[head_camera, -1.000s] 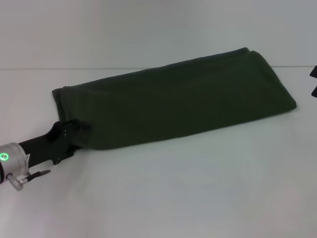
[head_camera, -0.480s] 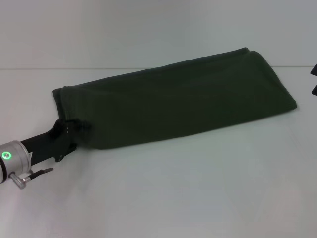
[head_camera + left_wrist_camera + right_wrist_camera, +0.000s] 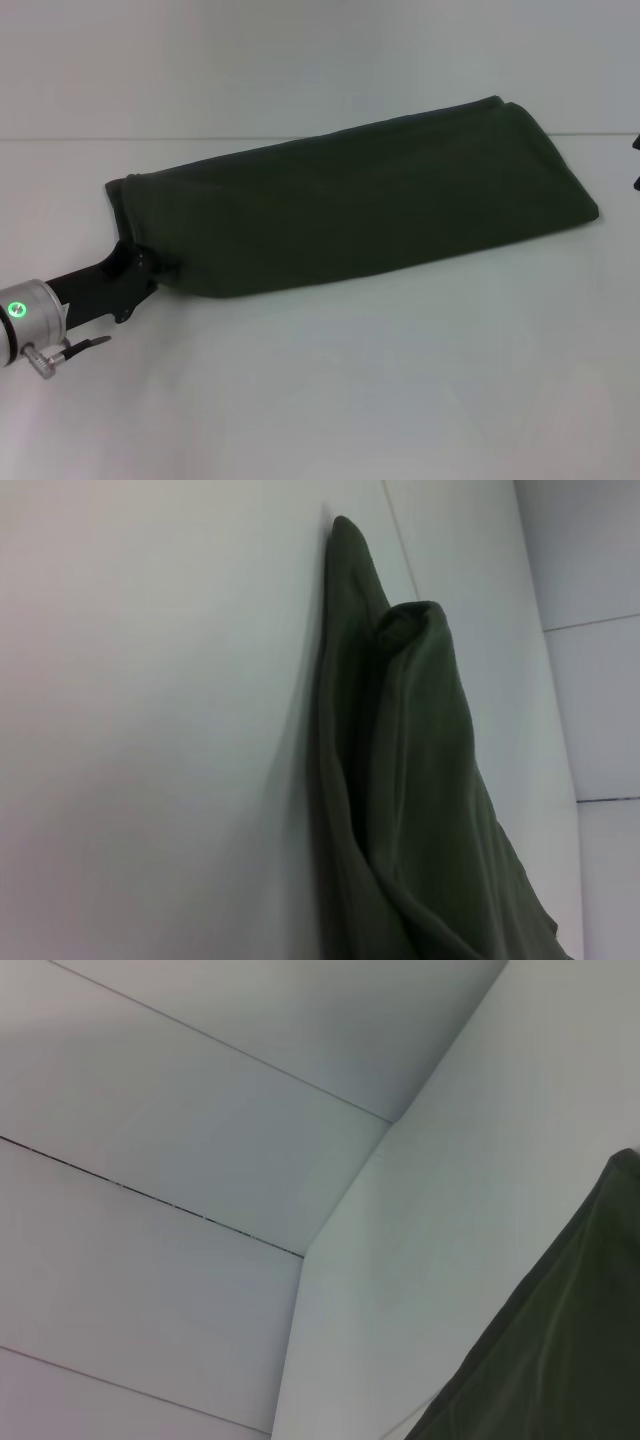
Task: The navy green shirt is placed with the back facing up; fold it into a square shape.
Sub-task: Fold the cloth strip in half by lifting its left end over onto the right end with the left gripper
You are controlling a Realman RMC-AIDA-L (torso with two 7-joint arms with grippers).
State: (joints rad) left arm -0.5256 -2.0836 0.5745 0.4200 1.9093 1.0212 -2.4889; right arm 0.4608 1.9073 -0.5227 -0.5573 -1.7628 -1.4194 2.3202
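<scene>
Olive-green, the navy green shirt (image 3: pixel 360 200) lies folded long — left tool (image 3: pixel 150 262) at its near-left corner, grip hidden.

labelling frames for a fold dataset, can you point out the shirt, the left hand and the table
navy green shirt (image 3: pixel 360 205): head view, middle of the folded fabric.
left hand (image 3: pixel 150 262): head view, at the shirt's near-left corner.
table (image 3: pixel 380 390): head view, bare surface in front of the shirt.

shirt: navy green shirt (image 3: pixel 360 205), folded into a long band, lies diagonally across the frame's centre
left gripper (image 3: pixel 150 262): lower left, at the shirt's left corner
right gripper (image 3: pixel 636 163): right edge
</scene>
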